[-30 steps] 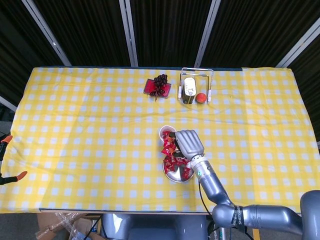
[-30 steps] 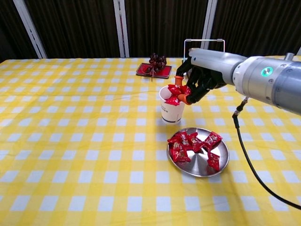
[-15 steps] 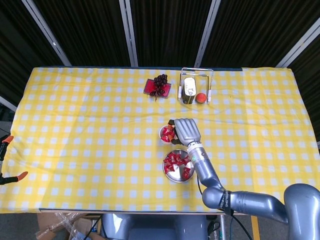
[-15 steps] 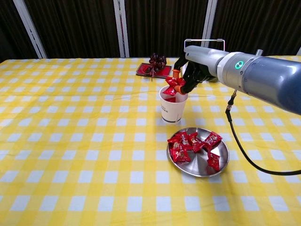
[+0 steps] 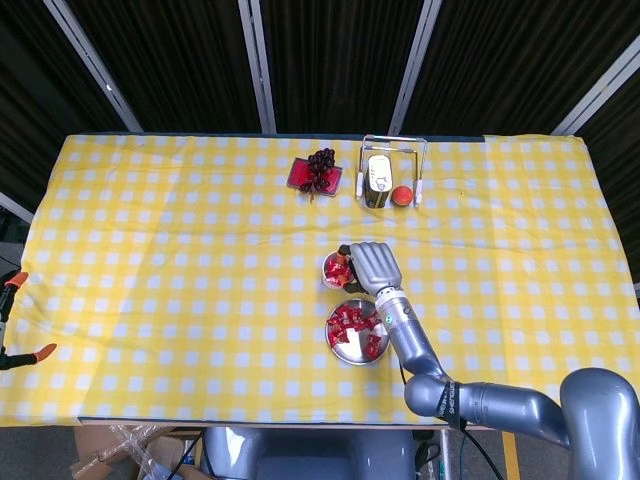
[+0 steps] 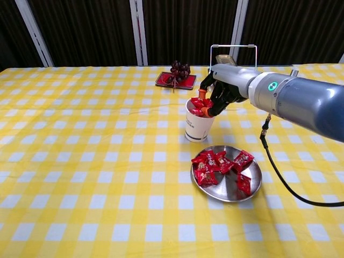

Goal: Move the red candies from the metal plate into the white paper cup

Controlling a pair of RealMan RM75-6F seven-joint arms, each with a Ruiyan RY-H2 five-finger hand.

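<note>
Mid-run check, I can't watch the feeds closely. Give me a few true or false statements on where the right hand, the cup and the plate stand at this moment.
1. The right hand is over the mouth of the white paper cup, with red candies at its fingers. True.
2. The metal plate has been emptied. False: several red candies lie on it.
3. The cup stands upright on the cloth, apart from the plate. True.
4. The left hand steadies the cup. False: the left hand is open at the far left edge of the head view, well away from the cup.
5. The plate sits on the far side of the cup, next to the wire rack. False: in the chest view the plate is nearer the robot than the cup; the wire rack stands farther back.
</note>
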